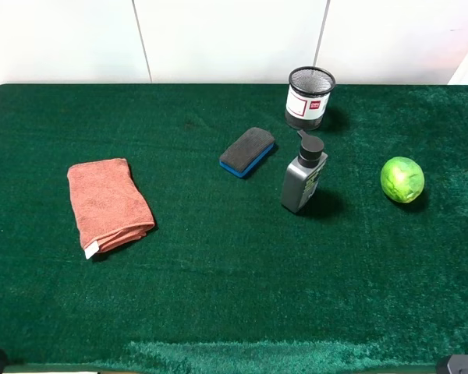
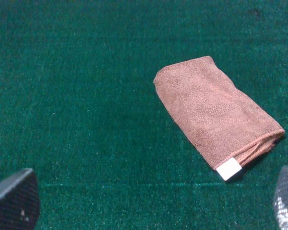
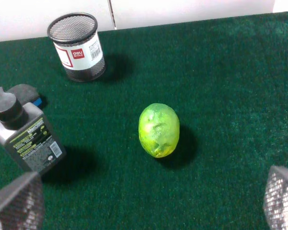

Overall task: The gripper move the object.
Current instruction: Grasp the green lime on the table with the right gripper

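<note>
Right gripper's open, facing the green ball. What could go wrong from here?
The green ball is round and lies free; if one finger of the open right gripper touches first, it may roll away. The pump bottle stands upright close by; a wide approach or a carry toward it could tip it.

You are seeing the left gripper (image 2: 151, 199) showing dark grey fingers (image 2: 14, 201), and the right gripper (image 3: 149, 199) showing grey, finely dotted pads (image 3: 283, 196).

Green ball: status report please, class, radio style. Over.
Left gripper open, empty. Right gripper open, facing green ball. Ball on mat, untouched. Pump bottle stands apart, not blocking.
</note>
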Controlling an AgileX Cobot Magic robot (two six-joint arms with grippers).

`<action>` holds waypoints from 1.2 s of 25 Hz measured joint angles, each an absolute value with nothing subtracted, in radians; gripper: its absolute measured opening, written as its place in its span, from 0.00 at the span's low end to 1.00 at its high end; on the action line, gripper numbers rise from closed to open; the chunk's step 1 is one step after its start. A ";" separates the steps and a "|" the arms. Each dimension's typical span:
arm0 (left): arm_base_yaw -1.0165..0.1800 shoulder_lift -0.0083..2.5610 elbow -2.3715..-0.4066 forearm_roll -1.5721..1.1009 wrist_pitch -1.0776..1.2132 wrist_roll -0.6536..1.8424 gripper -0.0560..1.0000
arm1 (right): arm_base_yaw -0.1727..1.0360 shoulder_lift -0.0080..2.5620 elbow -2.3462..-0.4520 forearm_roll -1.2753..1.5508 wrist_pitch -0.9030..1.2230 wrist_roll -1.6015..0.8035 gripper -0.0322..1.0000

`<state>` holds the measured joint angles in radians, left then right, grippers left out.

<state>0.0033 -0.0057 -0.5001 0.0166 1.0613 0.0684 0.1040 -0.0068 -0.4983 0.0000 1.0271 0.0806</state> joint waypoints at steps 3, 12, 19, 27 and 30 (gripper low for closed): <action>0.003 -0.006 -0.500 0.017 1.061 0.068 0.99 | 0.104 -0.007 -0.498 0.000 1.027 0.081 0.70; 0.003 -0.006 -0.500 0.017 1.061 0.068 0.99 | 0.104 -0.007 -0.498 0.000 1.027 0.081 0.70; 0.003 -0.006 -0.500 0.017 1.061 0.068 0.99 | 0.104 -0.007 -0.498 0.000 1.027 0.081 0.70; 0.003 -0.006 -0.500 0.017 1.061 0.068 0.99 | 0.104 -0.007 -0.498 0.000 1.027 0.081 0.70; 0.003 -0.006 -0.500 0.017 1.061 0.068 0.99 | 0.104 -0.007 -0.499 0.000 1.027 0.081 0.70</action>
<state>0.0033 -0.0057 -0.5001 0.0166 1.0613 0.0684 0.1040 -0.0068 -0.4992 0.0000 1.0271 0.0806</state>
